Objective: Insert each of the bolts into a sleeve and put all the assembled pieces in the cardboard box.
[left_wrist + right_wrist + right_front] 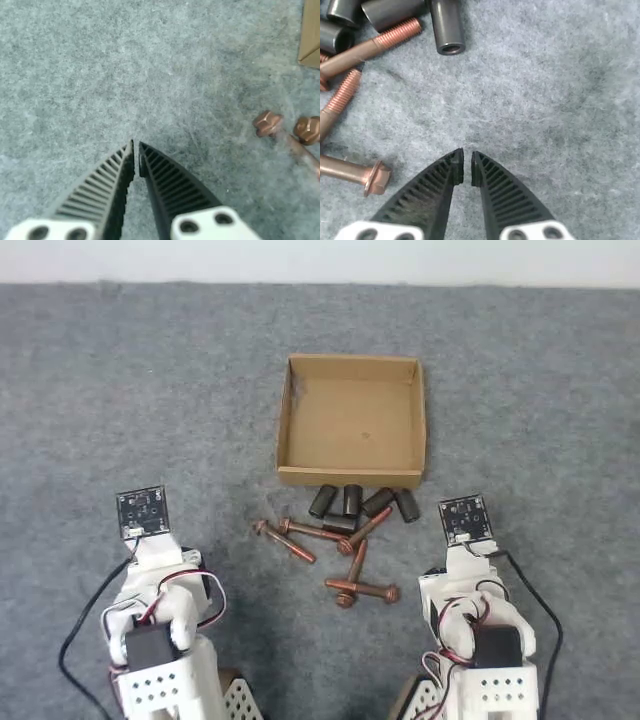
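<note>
Cardboard box (350, 430) stands on the grey worktop (150, 390). Five black sleeves (351, 499) lie loose just beside its near wall, and five copper bolts (356, 562) lie scattered on the arms' side of them, none inserted. Left gripper (136, 145) and right gripper (467, 154) each hang over bare worktop with fingers pressed almost together, holding nothing; the right is near a sleeve and several bolts.

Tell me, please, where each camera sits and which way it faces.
High view: fixed overhead, facing down on cardboard box, bolts, sleeves, left arm, right arm.
Left wrist view: on that wrist, facing down past left gripper at carpet, bolt heads.
Right wrist view: likewise, past right gripper at sleeves, bolts.
Shared: every view shows bolts.
</note>
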